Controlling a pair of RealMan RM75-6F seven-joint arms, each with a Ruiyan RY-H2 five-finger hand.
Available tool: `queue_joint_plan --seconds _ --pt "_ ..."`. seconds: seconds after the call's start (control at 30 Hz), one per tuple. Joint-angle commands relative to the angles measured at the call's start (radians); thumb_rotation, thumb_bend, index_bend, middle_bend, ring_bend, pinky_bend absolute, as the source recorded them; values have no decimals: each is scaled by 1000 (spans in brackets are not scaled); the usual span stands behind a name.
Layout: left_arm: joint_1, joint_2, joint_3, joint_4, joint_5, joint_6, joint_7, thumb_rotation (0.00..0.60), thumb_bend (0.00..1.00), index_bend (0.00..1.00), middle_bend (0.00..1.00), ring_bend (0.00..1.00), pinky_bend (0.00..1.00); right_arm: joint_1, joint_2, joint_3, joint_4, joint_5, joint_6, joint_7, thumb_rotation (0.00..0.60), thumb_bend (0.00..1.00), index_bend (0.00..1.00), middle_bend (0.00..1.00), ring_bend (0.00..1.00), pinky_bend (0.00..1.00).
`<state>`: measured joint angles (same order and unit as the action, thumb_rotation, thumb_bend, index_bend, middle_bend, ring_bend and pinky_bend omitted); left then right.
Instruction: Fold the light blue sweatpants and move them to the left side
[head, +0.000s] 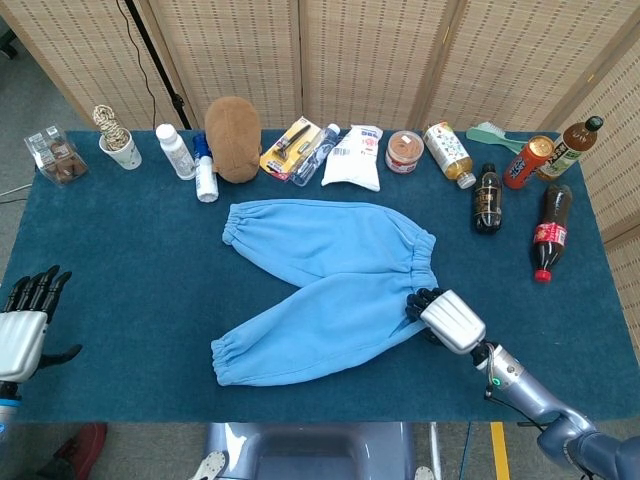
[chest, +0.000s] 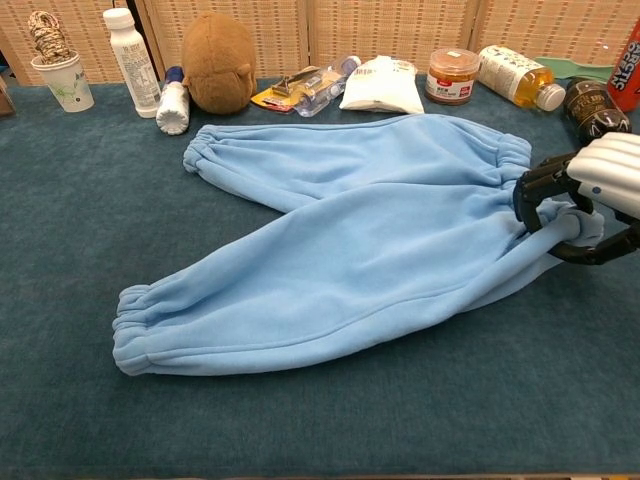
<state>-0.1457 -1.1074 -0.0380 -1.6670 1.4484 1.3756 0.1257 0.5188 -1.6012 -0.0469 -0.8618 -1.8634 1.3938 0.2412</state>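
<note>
Sweatpants (head: 325, 285), light blue, are lying flat in the middle of the dark blue table (head: 120, 250), legs spread in a V with both cuffs pointing toward the left and the waistband at the right end. The upper leg runs back toward a brown plush toy (head: 232, 138), the lower leg angles toward the front edge.

The right hand (head: 443, 318) is at the waistband corner. In the chest view its dark fingers (chest: 533, 190) curl down over the bunched elastic while the thumb hooks underneath, so it's gripping the fabric there, and that bit of cloth is puckered up around the fingers.

The left hand (head: 28, 325) is way off at the left front edge of the table, nowhere near the pants, fingers straight and spread, thumb sticking out, holding nothing. Only the head view shows it.

Along the back edge there's a row of stuff: a paper cup (head: 122, 149) with rope in it, a white bottle (head: 175, 150), a white pouch (head: 354, 157), a tin can (head: 404, 151). On the right side sits a cola bottle (head: 549, 234) lying down plus a dark bottle (head: 486, 198), both well apart from the pants.
</note>
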Motion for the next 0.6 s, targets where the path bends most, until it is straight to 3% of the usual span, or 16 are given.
queue_joint_plan --seconds 0.03,0.3,0.6 --pt "-31 -31 18 38 68 -21 -34 600 30 0 0 0 0 6 -23 3 33 15 15 33 600 755 657 482 449 635" --pt "-109 -95 62 129 253 -51 -142 600 30 0 0 0 0 12 -11 11 18 63 -1 92 600 797 663 493 467 654" --pt "-208 -156 85 166 352 -116 -222 600 30 0 0 0 0 17 17 25 -67 114 -49 63 600 803 667 496 467 654"
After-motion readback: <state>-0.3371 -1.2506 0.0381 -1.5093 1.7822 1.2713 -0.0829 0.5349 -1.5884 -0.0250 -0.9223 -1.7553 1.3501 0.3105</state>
